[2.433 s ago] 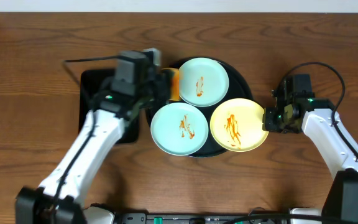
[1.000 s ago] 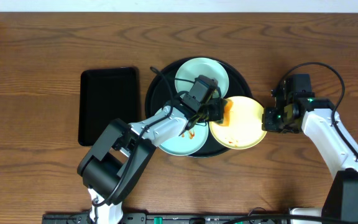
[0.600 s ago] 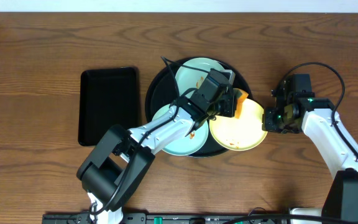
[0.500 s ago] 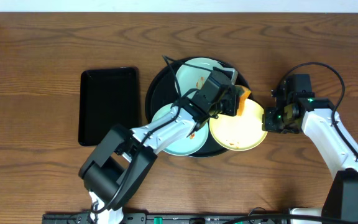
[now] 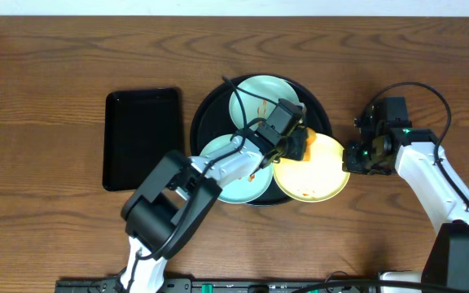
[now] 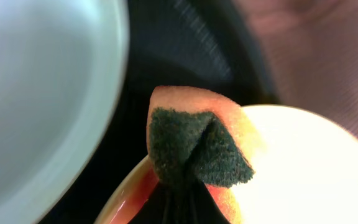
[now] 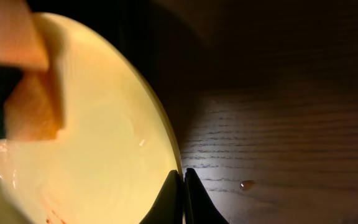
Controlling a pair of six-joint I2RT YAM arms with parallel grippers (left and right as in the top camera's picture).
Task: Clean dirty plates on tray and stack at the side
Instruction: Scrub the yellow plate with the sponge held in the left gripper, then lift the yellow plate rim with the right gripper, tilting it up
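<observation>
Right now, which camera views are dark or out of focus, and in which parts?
Overhead view: evenly lit and sharp. Left wrist view: the sponge is fairly sharp, the mint plate is blurred. Right wrist view: mostly dark, the yellow plate bright, one lit patch on the table, the sponge blurred.

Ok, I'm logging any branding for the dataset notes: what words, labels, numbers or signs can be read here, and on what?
None can be read in any view. The yellow plate, the mint plates, the round tray, the rectangular tray and the sponge show no print.
</observation>
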